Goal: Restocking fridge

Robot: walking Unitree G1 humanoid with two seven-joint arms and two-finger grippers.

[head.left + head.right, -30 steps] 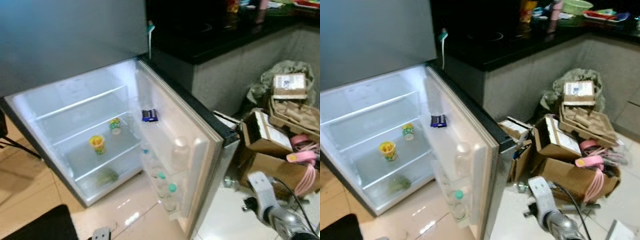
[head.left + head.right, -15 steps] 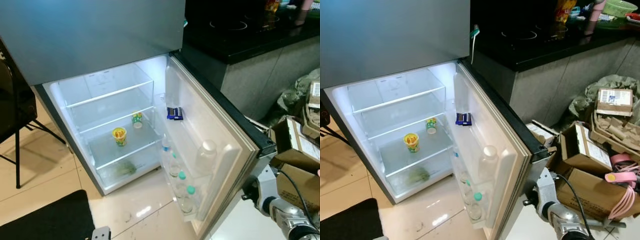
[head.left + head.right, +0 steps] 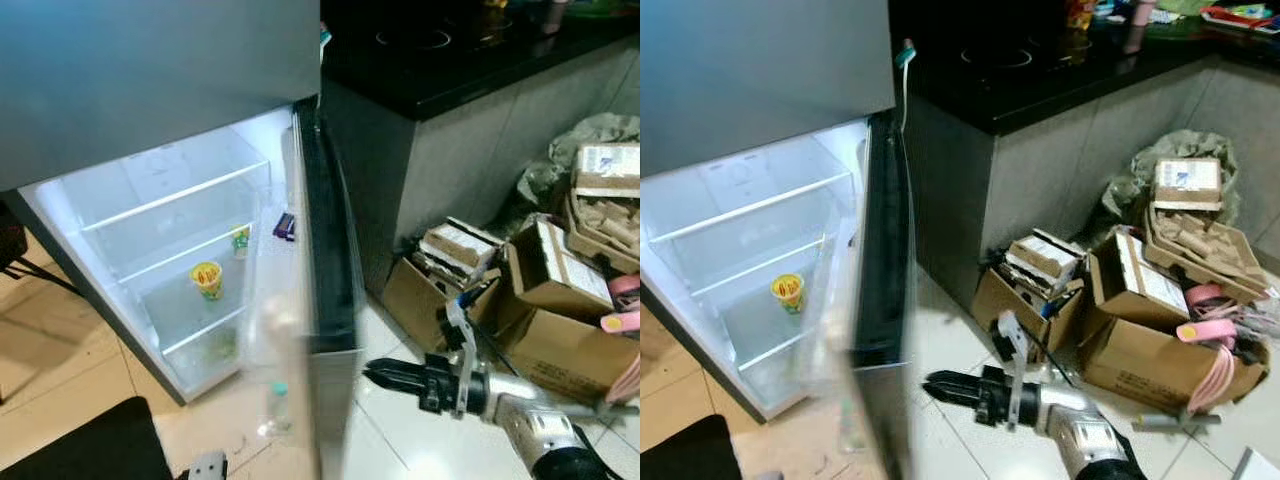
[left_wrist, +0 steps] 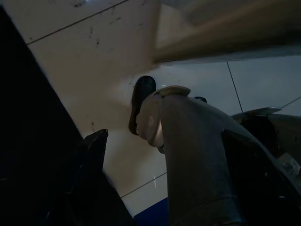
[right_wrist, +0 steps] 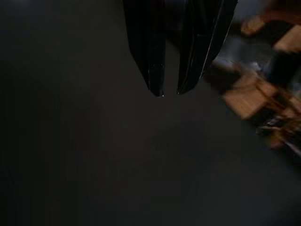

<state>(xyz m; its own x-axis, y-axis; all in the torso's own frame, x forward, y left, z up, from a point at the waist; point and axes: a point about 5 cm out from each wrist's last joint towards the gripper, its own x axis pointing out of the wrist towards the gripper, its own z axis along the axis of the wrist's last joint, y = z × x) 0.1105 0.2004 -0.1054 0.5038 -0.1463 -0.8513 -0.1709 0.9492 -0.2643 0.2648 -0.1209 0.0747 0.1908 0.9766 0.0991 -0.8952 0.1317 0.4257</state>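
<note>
Black jaws of the right gripper [image 3: 372,374] sat nearly together at the fridge door's [image 3: 325,250] three o'clock; left gripper's [image 4: 164,155] jaws unclear.

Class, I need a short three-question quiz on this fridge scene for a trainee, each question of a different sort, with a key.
1. True or false: the right gripper points toward the outer face of the fridge door.
2. Multiple choice: what stands on the lit shelf inside the fridge? A) a yellow cup B) a red pot C) a loaf of bread
3. Fill in: the cardboard boxes sit on the floor against the base of the ____.

Key: 1 true; 2 A; 3 counter.
</note>
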